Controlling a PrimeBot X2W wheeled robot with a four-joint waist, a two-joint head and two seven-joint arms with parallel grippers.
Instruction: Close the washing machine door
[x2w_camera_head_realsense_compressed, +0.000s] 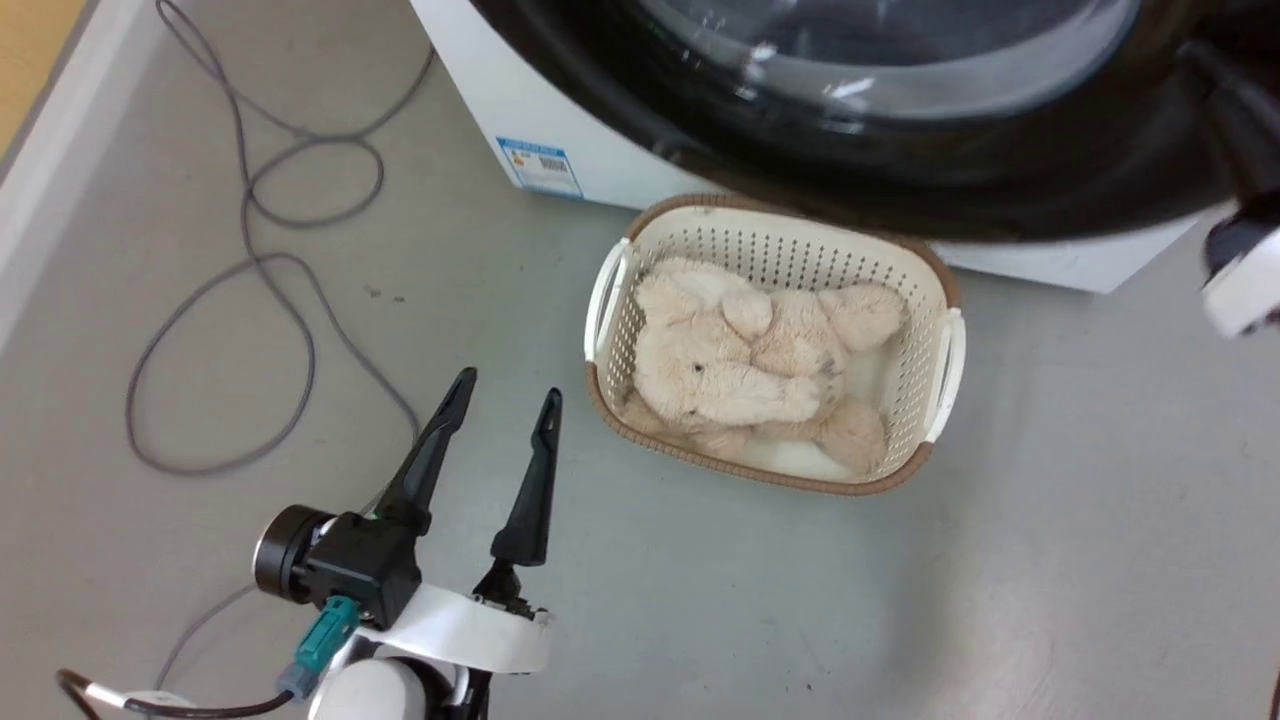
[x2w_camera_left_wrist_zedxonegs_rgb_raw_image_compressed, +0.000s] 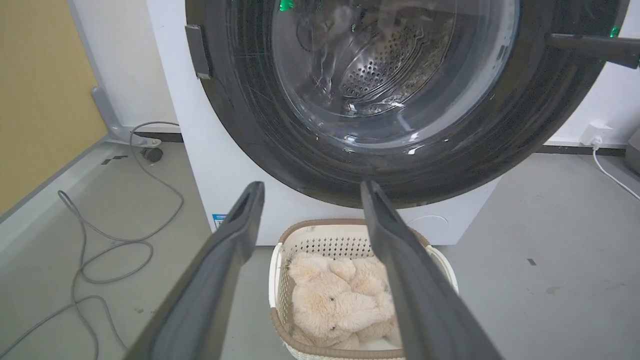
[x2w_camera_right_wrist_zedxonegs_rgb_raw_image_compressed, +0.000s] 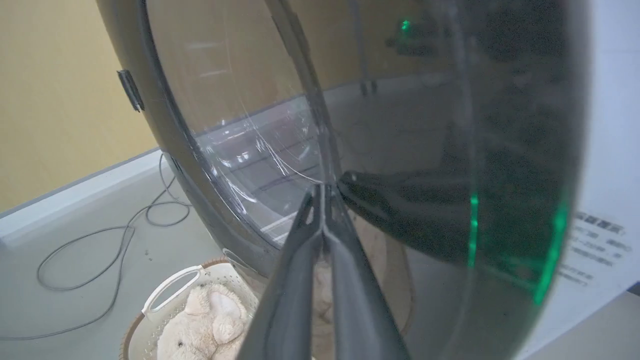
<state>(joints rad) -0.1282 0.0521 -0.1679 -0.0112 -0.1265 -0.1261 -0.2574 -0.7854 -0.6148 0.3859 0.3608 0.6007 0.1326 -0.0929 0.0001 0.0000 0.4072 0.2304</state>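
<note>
The washing machine door (x2w_camera_head_realsense_compressed: 1000, 190), a wide black rim around bulging clear glass, juts out from the white washing machine (x2w_camera_head_realsense_compressed: 560, 110) and overhangs the basket's far edge. In the left wrist view the door (x2w_camera_left_wrist_zedxonegs_rgb_raw_image_compressed: 380, 165) faces me, the steel drum showing through its glass, a latch tab on its left edge. My right gripper (x2w_camera_right_wrist_zedxonegs_rgb_raw_image_compressed: 321, 189) is shut, its tip against the door's (x2w_camera_right_wrist_zedxonegs_rgb_raw_image_compressed: 225, 100) glossy face beside its own reflection. It shows as a dark bar (x2w_camera_left_wrist_zedxonegs_rgb_raw_image_compressed: 555, 40) on the rim's right side. My left gripper (x2w_camera_head_realsense_compressed: 505, 390) hangs open and empty over the floor, short of the basket.
A white perforated basket (x2w_camera_head_realsense_compressed: 700, 205) holding a cream plush toy (x2w_camera_head_realsense_compressed: 740, 360) sits on the grey floor right under the door. A grey cable (x2w_camera_head_realsense_compressed: 250, 270) loops over the floor at left. A pale skirting (x2w_camera_head_realsense_compressed: 40, 170) runs along the left wall.
</note>
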